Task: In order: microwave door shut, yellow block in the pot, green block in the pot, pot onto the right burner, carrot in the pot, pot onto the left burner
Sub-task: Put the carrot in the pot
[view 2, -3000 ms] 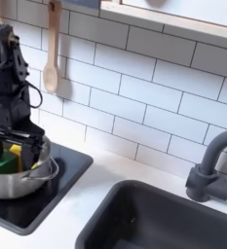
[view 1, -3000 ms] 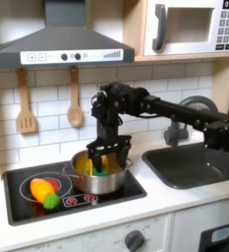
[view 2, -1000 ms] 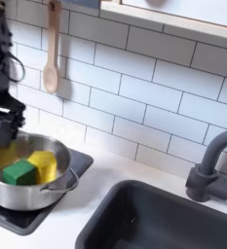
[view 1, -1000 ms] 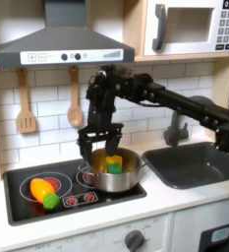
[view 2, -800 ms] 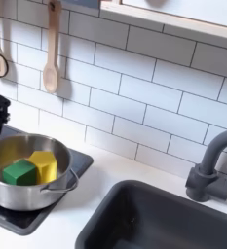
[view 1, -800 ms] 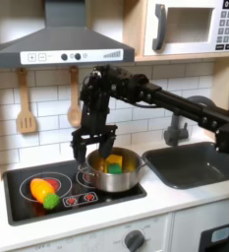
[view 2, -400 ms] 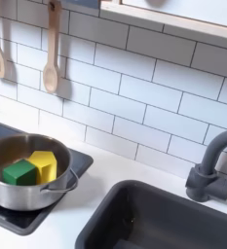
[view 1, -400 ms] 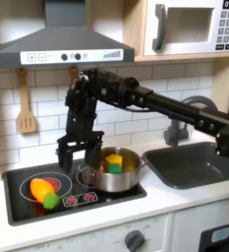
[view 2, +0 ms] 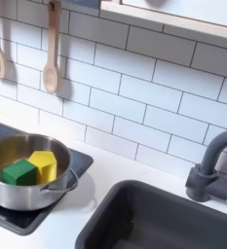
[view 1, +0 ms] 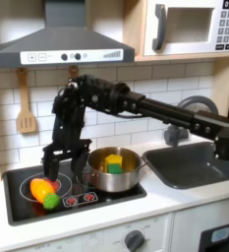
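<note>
Your gripper [view 1: 59, 157] hangs open and empty above the stovetop to the right of the carrot [view 1: 44, 189], which lies on the burner nearest the stovetop's outer edge. The pot [view 1: 114, 171] sits on the other burner holding both blocks, so you're on the carrot step: move left over the carrot, then drop down and pinch it.

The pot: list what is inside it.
The pot holds the green block and the yellow block, side by side and touching. The blocks cover the pot's floor beneath them.
</note>
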### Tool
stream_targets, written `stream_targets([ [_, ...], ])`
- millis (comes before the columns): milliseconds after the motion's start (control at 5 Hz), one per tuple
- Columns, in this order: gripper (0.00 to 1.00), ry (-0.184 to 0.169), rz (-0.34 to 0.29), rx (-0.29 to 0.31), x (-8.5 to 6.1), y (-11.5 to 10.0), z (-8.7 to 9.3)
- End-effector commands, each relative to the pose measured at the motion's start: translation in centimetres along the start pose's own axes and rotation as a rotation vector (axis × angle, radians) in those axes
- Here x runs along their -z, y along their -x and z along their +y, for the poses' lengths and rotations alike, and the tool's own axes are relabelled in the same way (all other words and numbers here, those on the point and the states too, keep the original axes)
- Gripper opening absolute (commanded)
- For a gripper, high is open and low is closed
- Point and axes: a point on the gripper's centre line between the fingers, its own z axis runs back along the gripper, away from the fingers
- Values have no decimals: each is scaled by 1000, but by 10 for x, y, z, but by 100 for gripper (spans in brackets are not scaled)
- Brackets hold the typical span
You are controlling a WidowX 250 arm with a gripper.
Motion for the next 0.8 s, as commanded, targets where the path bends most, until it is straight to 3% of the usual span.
stream_targets([
  [0,100,54,18,27,28,-6,0],
  [200,100,94,14,54,40,-13,-11],
  [600,100,137,42,43,60,-18,-13],
])
